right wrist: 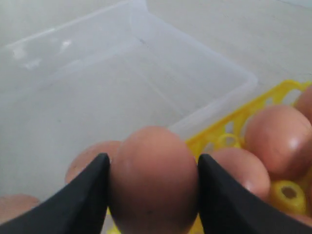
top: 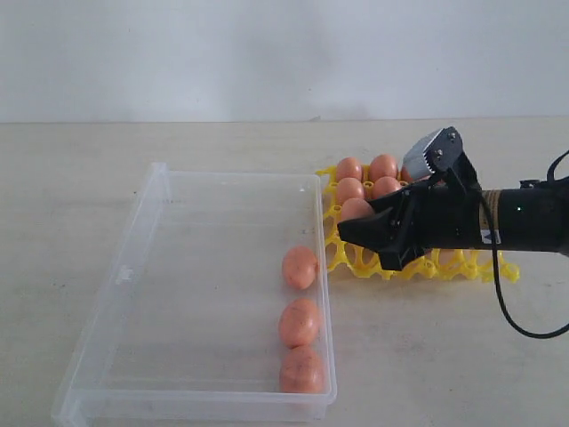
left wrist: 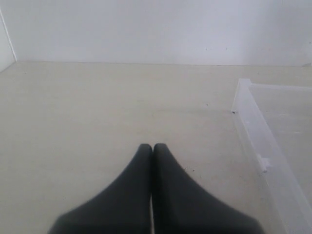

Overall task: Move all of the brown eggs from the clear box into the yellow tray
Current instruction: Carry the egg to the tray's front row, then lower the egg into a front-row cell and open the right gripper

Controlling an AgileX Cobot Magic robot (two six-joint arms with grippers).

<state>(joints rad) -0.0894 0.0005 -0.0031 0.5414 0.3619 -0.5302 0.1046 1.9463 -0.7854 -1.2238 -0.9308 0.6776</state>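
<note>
Right gripper (right wrist: 152, 163) partly open, clamped on one brown egg (right wrist: 153, 200) above the yellow tray (top: 462, 265), left side. Tray eggs (top: 366, 178) sit in far-left cups. Three brown eggs (top: 300, 322) lie along the right wall of the clear box (top: 151, 205). Left gripper (left wrist: 152, 147) fully closed, empty, over the table (left wrist: 73, 122) left of the box.

Exterior: raised, mid-range, looking down across the bench (top: 444, 374) toward the wall (top: 267, 53). Left wrist: low, facing clear box (left wrist: 246, 117) corner. Right wrist: close on clear box and yellow tray (right wrist: 229, 119), shared with exterior.
</note>
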